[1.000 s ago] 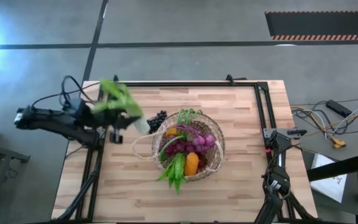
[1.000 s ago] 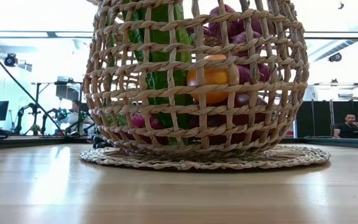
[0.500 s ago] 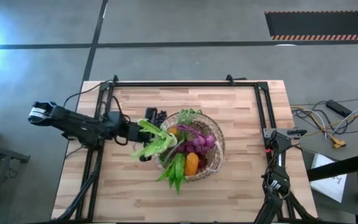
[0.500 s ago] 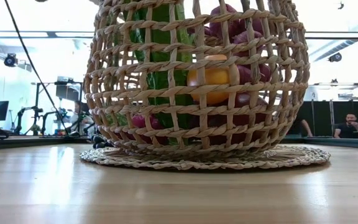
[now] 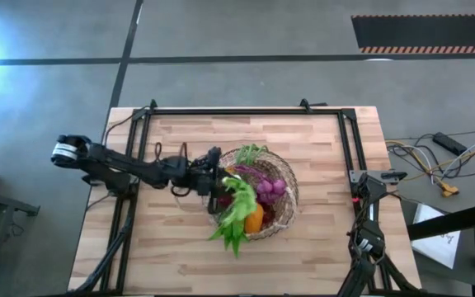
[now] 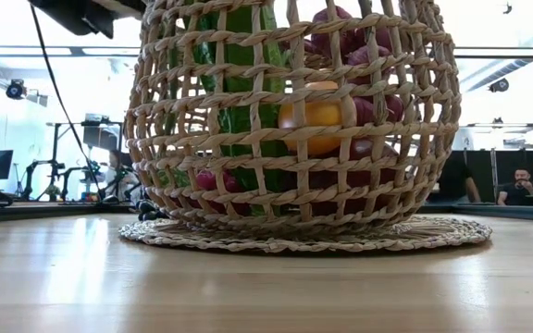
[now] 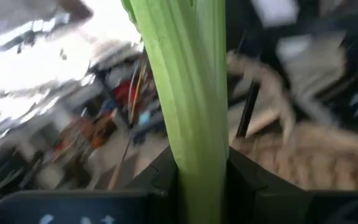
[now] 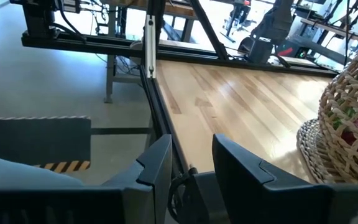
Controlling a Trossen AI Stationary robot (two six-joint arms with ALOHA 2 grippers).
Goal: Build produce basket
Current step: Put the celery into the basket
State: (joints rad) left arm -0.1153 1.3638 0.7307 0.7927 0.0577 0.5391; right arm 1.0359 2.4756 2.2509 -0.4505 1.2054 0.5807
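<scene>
Left gripper [image 5: 213,183]: clenched on the leek [image 5: 239,202], now swung from the table's left side to above the basket [image 5: 285,210] rim (release likely next). Grapes [image 5: 211,154]: on the table beside the basket. Right gripper [image 8: 191,163]: parked at the table's right edge, fingers slightly apart, empty.

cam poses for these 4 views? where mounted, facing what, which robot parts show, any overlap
High: overhead, straight down; both arms, left tool holding the leek over the basket.
Low: table height, level across; basket fills it, a bit of arm at the top.
Left wrist: on the left arm, forward past its fingers clamping the leek.
Right wrist: on the parked right arm, its fingers apart, toward the table.
Shared: every view catches the basket.
</scene>
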